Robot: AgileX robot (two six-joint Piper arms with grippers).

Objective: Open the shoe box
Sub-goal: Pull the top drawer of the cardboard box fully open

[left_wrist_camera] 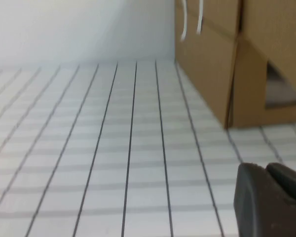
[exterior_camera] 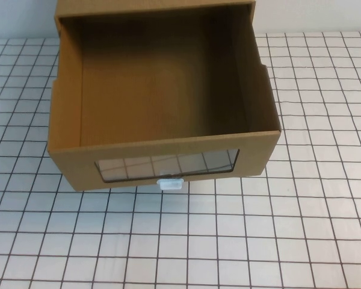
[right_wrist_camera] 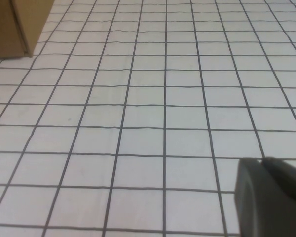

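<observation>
High view shows the brown cardboard shoe box (exterior_camera: pixel 66 120) in the upper centre of the frame, reaching from the top edge down past the middle. Its top is open, so the plain brown floor and inner walls can be seen. The front wall, facing the lower edge of the frame, carries a wide clear plastic window (exterior_camera: pixel 166 164), and a small white pull tab (exterior_camera: pixel 171 183) sticks out just below the window at the wall's lower edge. The box rests on a white table with a black grid pattern (exterior_camera: pixel 228 241), which fills most of the rest of the frame.

Neither arm appears in the high view. In the left wrist view the dark left gripper (left_wrist_camera: pixel 265 170) sits low over the grid with its fingers together, holding nothing, and the box's side is near. In the right wrist view the dark right gripper (right_wrist_camera: pixel 263 162) is closed and holds nothing, low over the table, well apart from one corner of the box.
</observation>
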